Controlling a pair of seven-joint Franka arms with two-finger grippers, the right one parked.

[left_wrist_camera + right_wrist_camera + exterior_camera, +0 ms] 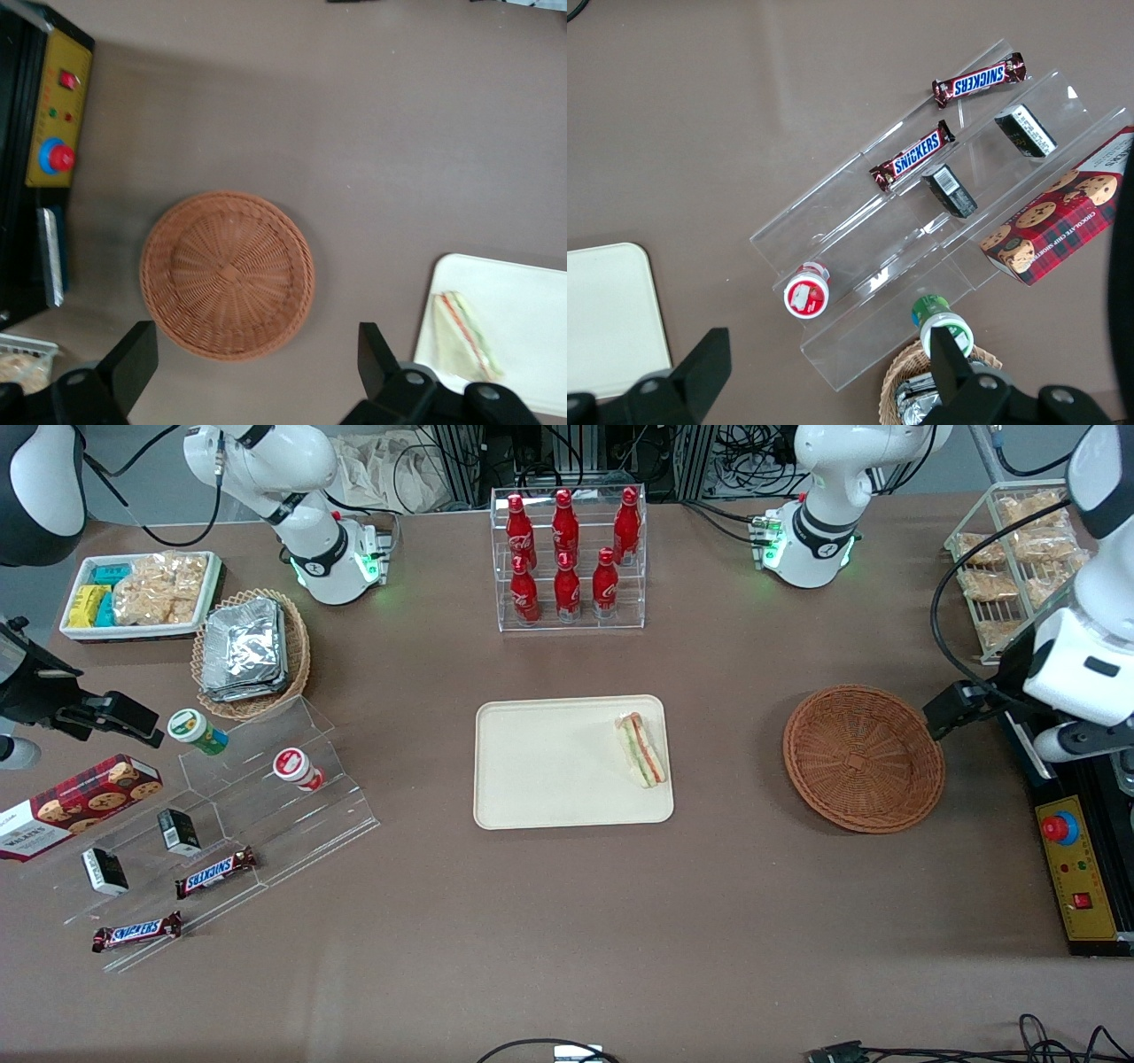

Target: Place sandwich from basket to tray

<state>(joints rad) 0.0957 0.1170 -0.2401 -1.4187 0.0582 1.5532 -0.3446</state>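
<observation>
- Task status: sandwich [641, 749] lies on tray [549, 779], at the edge nearest basket [863, 757]; basket holds nothing. Transfer looks done; judged left: nothing but pulling back.
- My gripper [252, 376]: released, fingers spread, holding nothing, hovering above desk [567, 921] near basket.
- Surroundings: bottle rack [569, 558] well apart from tray; no obstruction seen.

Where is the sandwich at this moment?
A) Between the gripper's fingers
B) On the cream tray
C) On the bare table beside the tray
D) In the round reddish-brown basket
B: the sandwich lies on the tray near its edge toward the empty basket; the open gripper hangs above the basket, holding nothing.
</observation>
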